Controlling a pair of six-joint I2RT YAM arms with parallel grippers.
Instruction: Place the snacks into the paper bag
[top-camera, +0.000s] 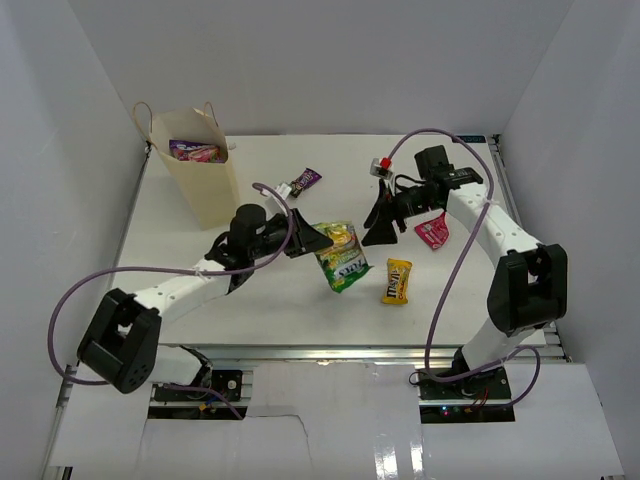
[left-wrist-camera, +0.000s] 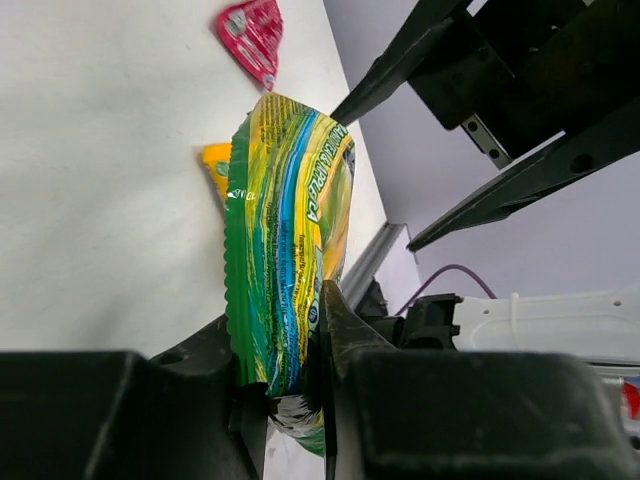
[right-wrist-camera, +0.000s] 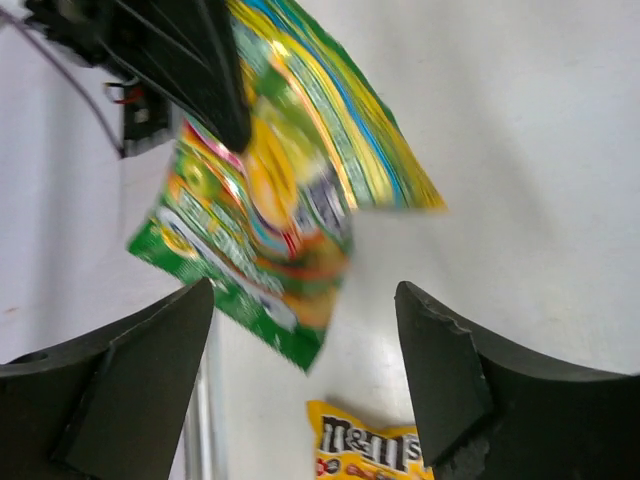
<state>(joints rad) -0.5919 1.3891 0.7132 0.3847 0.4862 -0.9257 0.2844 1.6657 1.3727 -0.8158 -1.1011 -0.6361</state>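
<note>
Clamping one edge of the green-yellow snack packet (top-camera: 342, 258) at mid-worktop (top-camera: 270, 300), the left hand (left-wrist-camera: 285, 320) is gripping it; the right hand (right-wrist-camera: 305, 292) is hovering just beside, spread apart. The paper bag (top-camera: 205, 185) is standing far left.

"m&m's", seemingly, on yellow packet (right-wrist-camera: 368, 447)

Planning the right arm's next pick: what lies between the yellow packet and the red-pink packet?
Nothing: in the top view only bare table separates the yellow packet from the red-pink packet.
</note>
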